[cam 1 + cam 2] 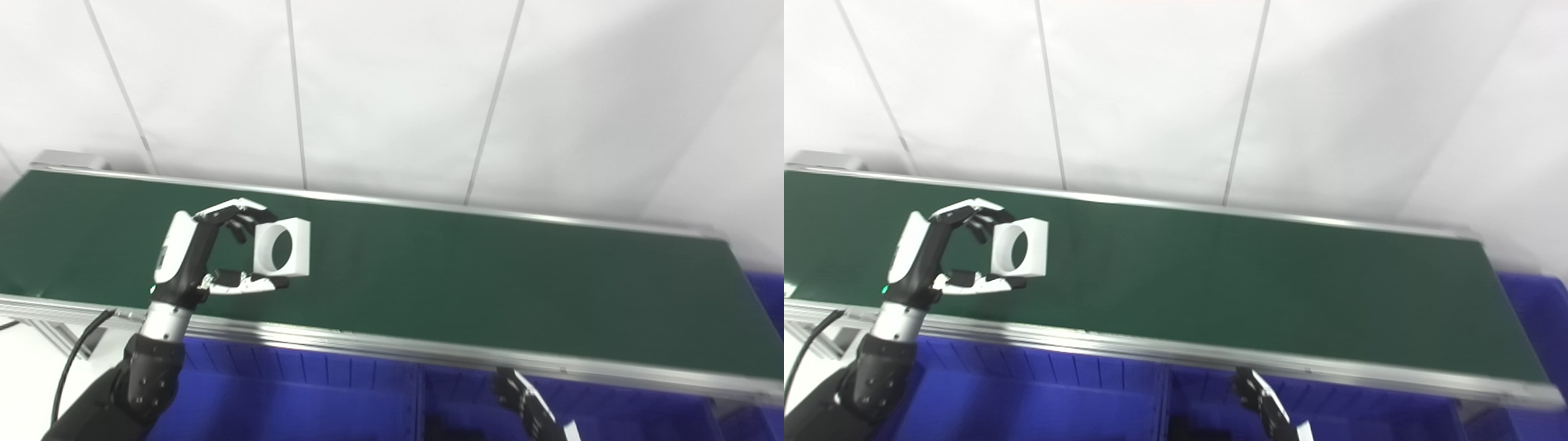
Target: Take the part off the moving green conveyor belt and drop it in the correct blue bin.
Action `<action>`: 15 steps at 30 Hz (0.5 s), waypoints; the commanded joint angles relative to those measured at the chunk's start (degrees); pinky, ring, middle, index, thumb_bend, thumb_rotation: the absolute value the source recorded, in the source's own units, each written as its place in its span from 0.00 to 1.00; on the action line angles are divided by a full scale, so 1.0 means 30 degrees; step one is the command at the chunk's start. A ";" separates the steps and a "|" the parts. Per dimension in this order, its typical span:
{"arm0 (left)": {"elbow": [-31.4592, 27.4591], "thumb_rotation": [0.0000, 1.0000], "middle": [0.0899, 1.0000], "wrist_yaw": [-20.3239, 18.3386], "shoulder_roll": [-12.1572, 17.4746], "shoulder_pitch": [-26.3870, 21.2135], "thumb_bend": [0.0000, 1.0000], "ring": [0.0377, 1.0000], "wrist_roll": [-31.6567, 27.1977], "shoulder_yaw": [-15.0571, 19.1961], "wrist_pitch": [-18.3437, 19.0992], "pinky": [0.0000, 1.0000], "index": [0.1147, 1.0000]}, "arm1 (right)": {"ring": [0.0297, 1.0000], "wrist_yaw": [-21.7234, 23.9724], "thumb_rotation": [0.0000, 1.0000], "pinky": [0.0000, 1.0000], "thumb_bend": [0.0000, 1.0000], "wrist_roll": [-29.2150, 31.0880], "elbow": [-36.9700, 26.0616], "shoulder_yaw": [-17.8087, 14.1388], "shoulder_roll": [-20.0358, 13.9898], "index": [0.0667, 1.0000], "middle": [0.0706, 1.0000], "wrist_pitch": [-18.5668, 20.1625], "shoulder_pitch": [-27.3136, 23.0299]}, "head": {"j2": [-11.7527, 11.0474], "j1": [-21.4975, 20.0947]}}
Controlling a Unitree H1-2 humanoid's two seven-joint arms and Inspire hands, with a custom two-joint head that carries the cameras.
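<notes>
Fingers [236, 214] of the left hand [196, 251] pinch the white square plastic part with a round hole [283, 247] above the green conveyor belt [490, 288]; carrying it to a blue plastic bin [275, 398] comes next.

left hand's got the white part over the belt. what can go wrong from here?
1. The left hand holds the white square part only at its edges, between fingertips and thumb, so it could slip or twist out and fall back on the green belt.
2. The blue bins lie below the belt's near rail; the part could clip it on the way across.
3. A divider splits the bins, so a loose release may land it in the wrong one.
</notes>
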 commanded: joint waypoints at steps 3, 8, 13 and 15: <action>-0.1382 0.00 0.46 0.0666 -0.0154 0.1201 0.47 0.43 0.0118 -0.0323 -0.0208 0.34 0.44 | 0.81 0.0134 0.36 0.79 0.83 -0.0204 -0.0855 -0.0246 0.0285 0.85 0.81 -0.0992 -0.0038 | 0.0611 -0.0585; -0.2193 0.00 0.47 -0.0358 -0.0859 0.2937 0.47 0.42 0.0145 -0.0551 -0.0206 0.33 0.44 | 0.81 0.0247 0.36 0.77 0.83 -0.0280 -0.0955 -0.0494 0.0463 0.85 0.81 -0.0968 -0.0265 | 0.1195 -0.0841; -0.2115 0.00 0.48 -0.1952 -0.2149 0.4442 0.47 0.41 0.0817 0.0049 -0.0185 0.32 0.44 | 0.81 0.0451 0.37 0.78 0.84 -0.0380 -0.1189 -0.0694 0.0601 0.85 0.82 -0.0960 -0.0280 | 0.1321 -0.0826; -0.1831 0.00 0.47 -0.2569 -0.2602 0.4907 0.47 0.42 0.1125 0.0189 -0.0184 0.34 0.44 | 0.81 0.0567 0.36 0.78 0.83 -0.0223 -0.1240 -0.0741 0.0637 0.85 0.82 -0.0982 -0.0286 | 0.1415 -0.0695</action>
